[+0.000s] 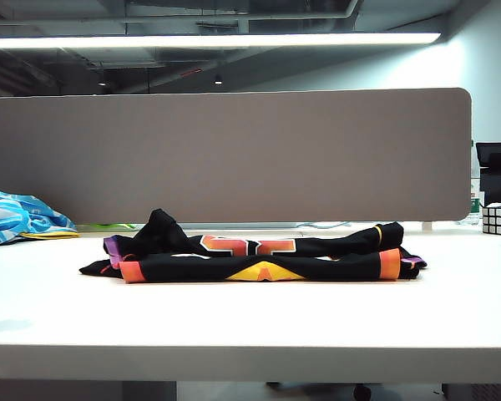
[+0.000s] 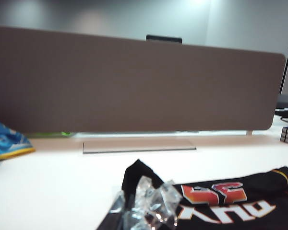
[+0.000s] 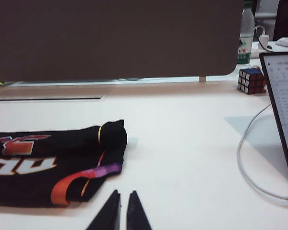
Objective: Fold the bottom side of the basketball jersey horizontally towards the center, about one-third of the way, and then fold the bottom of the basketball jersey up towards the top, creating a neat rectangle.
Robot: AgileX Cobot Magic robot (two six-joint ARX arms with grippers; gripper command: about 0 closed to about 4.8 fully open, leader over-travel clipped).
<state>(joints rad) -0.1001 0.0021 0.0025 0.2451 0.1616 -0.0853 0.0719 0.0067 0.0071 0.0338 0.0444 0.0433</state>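
Basketball jersey [image 1: 259, 255] lies folded into a flat black rectangle on the white surface [image 1: 250, 326], before the grey divider [image 1: 234, 154]; left pincer [image 2: 146, 211] clenched above it, empty; right pincer [image 3: 120, 211] clenched just beside its edge, empty.

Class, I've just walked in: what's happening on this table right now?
Nothing is being handled. The basketball jersey lies folded into a rough rectangle on the white table. The left gripper and the right gripper are shut, empty, at the jersey's two ends. A Rubik's cube sits aside.
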